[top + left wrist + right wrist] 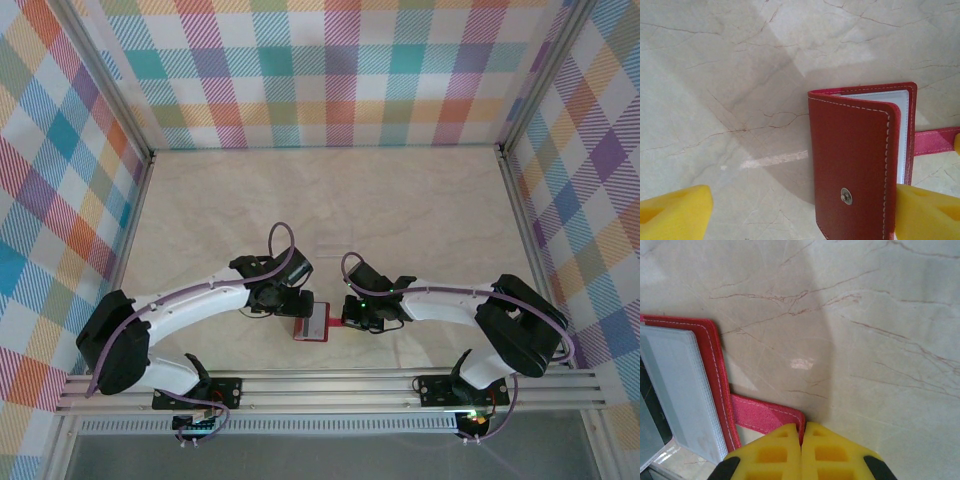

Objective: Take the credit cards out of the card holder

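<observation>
Top: holder [312, 328] lies low centre on the desk [320, 200], between left fingers [289, 310] and right fingers [347, 321]. By my read you have no card out yet, so all the pulling is left. Desk is pale marble-look with brown veins. Plaid walls [330, 70] stand on three sides, rail [330, 388] along the bottom.

Left wrist: fingers spread wide. Holder [855, 165] is right of centre, cover part-lifted, white pockets [900, 135] showing.

Right wrist: fingers pinched shut on the red tab [767, 415], lower centre. I can't tell cards from pockets here.
</observation>
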Robot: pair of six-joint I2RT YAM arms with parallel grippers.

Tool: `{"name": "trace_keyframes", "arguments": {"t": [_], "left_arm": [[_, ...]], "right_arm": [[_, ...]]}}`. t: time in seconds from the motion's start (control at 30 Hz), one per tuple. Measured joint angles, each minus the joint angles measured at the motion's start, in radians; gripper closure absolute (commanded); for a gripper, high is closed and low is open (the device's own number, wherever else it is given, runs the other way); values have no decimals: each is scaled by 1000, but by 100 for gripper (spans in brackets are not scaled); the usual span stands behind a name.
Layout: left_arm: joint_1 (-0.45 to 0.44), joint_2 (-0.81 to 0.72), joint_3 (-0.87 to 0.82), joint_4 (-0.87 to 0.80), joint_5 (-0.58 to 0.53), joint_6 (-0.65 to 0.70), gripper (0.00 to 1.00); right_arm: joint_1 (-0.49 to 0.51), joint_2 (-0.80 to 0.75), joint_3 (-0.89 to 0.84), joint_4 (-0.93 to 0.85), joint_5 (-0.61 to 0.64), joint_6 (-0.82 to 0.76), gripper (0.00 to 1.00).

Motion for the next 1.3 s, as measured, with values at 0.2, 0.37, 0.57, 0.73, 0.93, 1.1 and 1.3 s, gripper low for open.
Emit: {"name": "trace_keyframes", "arguments": {"t": [0.2, 0.37, 0.57, 0.73, 0.93, 1.1, 1.3], "left_arm": [[0, 0, 0, 0, 6, 0, 9], [0, 0, 0, 1, 10, 0, 7], [0, 0, 0, 6, 26, 0, 5], [0, 0, 0, 7, 25, 2, 9], [0, 1, 0, 3, 16, 10, 25], [6, -11, -6, 1, 3, 5, 46], [43, -58, -52, 3, 0, -4, 69]], "right_arm": [[0, 0, 0, 0, 0, -3, 96], [0, 0, 0, 0, 0, -3, 96], [0, 0, 0, 0, 0, -4, 96], [-1, 0, 0, 0, 0, -15, 96], [-1, 0, 0, -1, 0, -19, 96], [-1, 0, 0, -1, 0, -19, 96], [-8, 0, 0, -8, 0, -25, 97]]}}
